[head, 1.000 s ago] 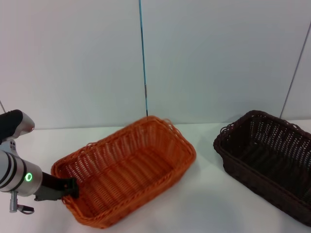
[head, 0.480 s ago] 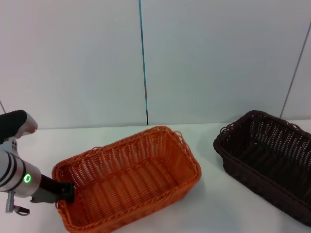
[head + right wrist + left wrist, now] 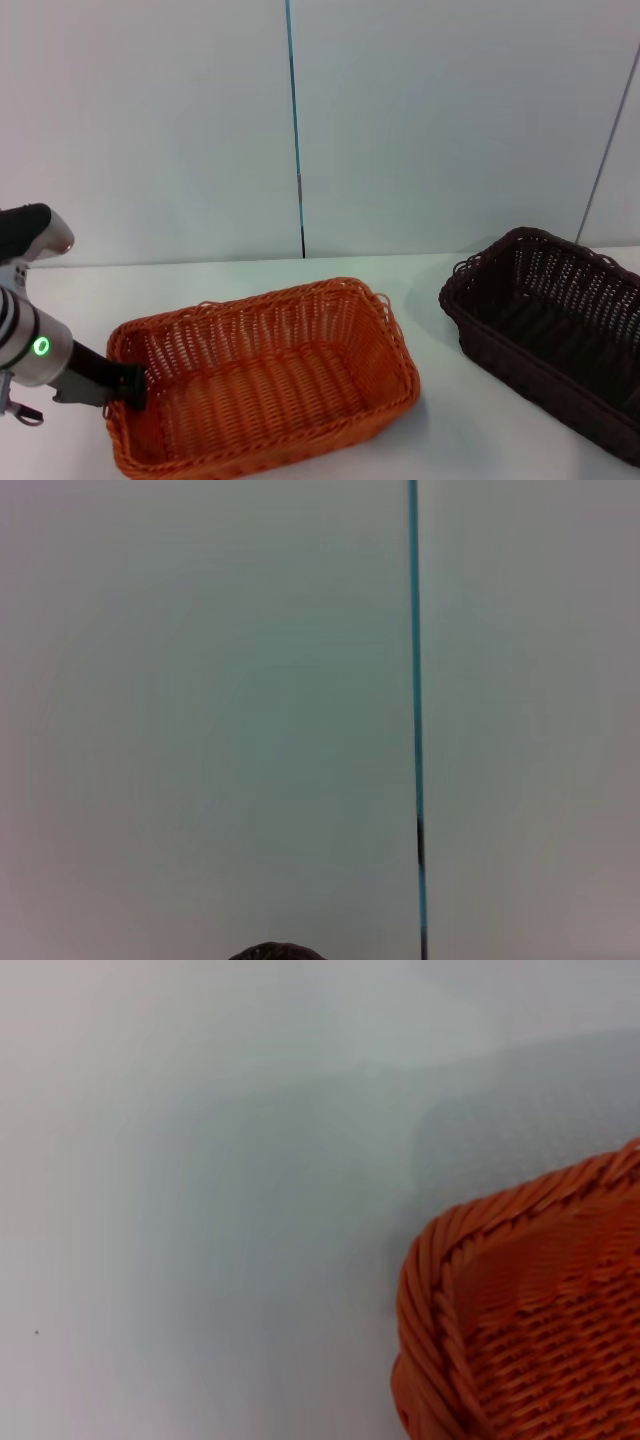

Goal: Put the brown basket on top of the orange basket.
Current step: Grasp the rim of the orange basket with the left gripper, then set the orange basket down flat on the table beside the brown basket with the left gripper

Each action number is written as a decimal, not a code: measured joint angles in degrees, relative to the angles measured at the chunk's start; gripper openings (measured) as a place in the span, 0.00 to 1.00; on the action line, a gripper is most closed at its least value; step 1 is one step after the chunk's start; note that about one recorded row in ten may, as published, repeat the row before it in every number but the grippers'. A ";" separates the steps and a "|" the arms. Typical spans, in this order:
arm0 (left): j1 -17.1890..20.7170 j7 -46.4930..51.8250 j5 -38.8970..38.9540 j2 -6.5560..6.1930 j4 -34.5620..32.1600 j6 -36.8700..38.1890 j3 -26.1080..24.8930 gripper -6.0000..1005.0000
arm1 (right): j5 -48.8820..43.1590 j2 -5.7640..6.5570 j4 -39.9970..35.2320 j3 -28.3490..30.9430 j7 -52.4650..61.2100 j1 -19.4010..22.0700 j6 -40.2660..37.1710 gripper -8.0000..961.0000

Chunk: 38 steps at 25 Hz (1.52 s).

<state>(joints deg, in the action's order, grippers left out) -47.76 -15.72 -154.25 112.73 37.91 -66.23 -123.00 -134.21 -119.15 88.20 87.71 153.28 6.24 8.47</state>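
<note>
Gripping the orange basket (image 3: 265,385) rim, the left claw (image 3: 128,382) is risking tipping it off the desk (image 3: 430,440).

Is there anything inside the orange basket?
The rectangular orange woven basket looks empty; only the left pincer pokes over its left rim. That pincer hides a little corner.

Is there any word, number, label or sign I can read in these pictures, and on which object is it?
None: no readable text anywhere.
The orange basket and the brown basket carry no label.
The only mark is a green lit ring on the left arm, near the left gripper at the orange basket's rim; it is not a letter.
</note>
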 joint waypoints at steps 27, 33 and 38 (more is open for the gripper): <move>-5.40 -4.40 2.44 -6.22 -0.41 -7.94 -11.38 0.14 | 0.27 -0.02 -0.61 -0.50 0.53 -0.46 0.11 0.95; -6.24 -6.44 4.46 -6.45 -1.76 -6.38 -11.86 0.14 | 0.26 0.03 -0.32 -0.52 0.53 -0.78 1.10 0.95; -7.31 -10.01 6.65 -6.56 -6.08 -1.76 -12.45 0.14 | 0.26 0.05 0.17 -0.53 0.38 -0.86 1.78 0.95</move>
<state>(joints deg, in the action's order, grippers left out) -55.08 -25.73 -147.60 106.17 31.83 -67.99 -135.45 -133.94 -119.10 88.36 87.18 153.66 5.38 10.26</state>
